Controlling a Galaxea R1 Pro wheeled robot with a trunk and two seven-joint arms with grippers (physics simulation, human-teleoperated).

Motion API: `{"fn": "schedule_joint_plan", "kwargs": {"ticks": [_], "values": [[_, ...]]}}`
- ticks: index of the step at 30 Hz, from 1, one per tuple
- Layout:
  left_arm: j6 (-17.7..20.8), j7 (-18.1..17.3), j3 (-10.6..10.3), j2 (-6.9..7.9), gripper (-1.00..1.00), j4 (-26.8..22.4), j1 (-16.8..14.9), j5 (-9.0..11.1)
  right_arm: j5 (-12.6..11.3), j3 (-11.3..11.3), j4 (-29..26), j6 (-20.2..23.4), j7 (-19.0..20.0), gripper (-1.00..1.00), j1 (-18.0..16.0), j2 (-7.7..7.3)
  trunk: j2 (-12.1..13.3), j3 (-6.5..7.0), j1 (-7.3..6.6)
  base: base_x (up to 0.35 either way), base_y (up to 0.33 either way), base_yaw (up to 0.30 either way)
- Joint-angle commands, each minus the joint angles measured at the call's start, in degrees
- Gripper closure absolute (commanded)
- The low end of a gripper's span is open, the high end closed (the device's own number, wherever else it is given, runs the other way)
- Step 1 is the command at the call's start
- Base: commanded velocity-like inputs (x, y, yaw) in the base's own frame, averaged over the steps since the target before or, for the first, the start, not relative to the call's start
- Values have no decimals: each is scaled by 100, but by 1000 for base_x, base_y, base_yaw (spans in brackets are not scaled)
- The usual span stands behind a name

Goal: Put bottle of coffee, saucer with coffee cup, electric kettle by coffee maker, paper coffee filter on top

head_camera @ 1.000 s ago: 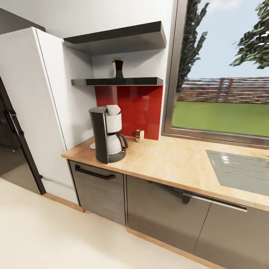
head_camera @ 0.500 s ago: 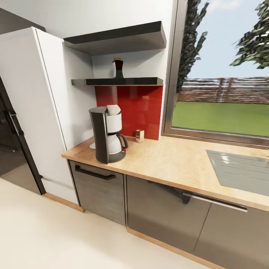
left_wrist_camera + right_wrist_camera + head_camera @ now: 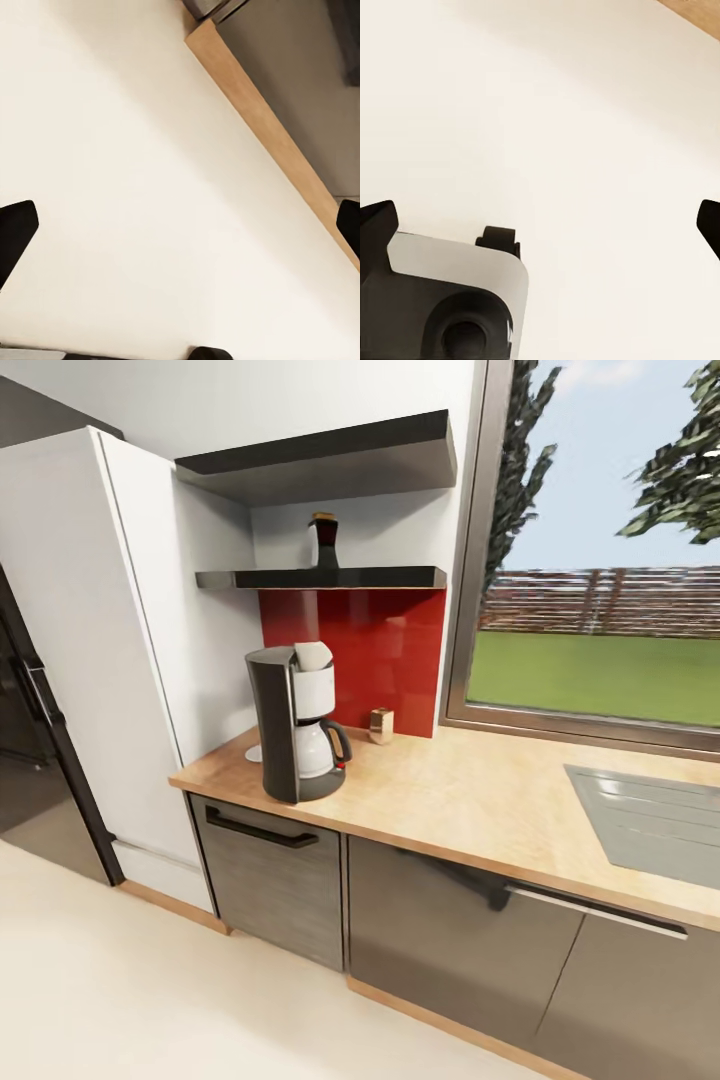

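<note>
Two hands, left hand [image 3: 180, 225] and right hand [image 3: 540, 225], are hanging spread over floor (empty); coffee maker [image 3: 296, 722] is standing on table [image 3: 470, 790], bottle of coffee [image 3: 323, 541] on shelf [image 3: 320, 578].

Right wrist camera, items: my right gripper [image 3: 540, 225], its two dark fingertips [image 3: 376, 225] at opposite edges of the frame, spread wide with nothing between them. Beneath them, pale cream floor [image 3: 562, 127], plain and evenly lit, with a thin strip of wood-coloured trim [image 3: 696, 13] crossing one corner. Also present: a light grey part of my own body [image 3: 442, 300] with a rounded corner, a dark circular recess and a small black block on its edge.
</note>
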Motion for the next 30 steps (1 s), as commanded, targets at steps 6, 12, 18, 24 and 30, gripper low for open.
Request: {"fn": "schedule_joint_plan", "kwargs": {"ticks": [6,12,18,24,30], "values": [[-14,-36,32,5,-100,10,-8,-12,24,43,3,-53,-13,-100,-10,4,-5,-7,0,6,31,0],[-9,-41,32,6,-100,9,-6,-14,20,43,-23,-64,-18,-100,-10,-30,-5,-7,0,14,21,0],[-5,-51,32,6,-100,9,-6,-14,22,38,-28,-69,-20,-100,-10,-40,-5,-7,0,153,168,0],[-4,-61,32,38,-100,9,-8,-15,20,33,-29,-70,-19,-100,-10,-43,-5,-7,0,127,134,-69],[-4,-63,32,49,-100,9,-8,-14,19,33,-29,-75,-20,-100,-10,-45,-5,-7,0,20,21,-220]]}}
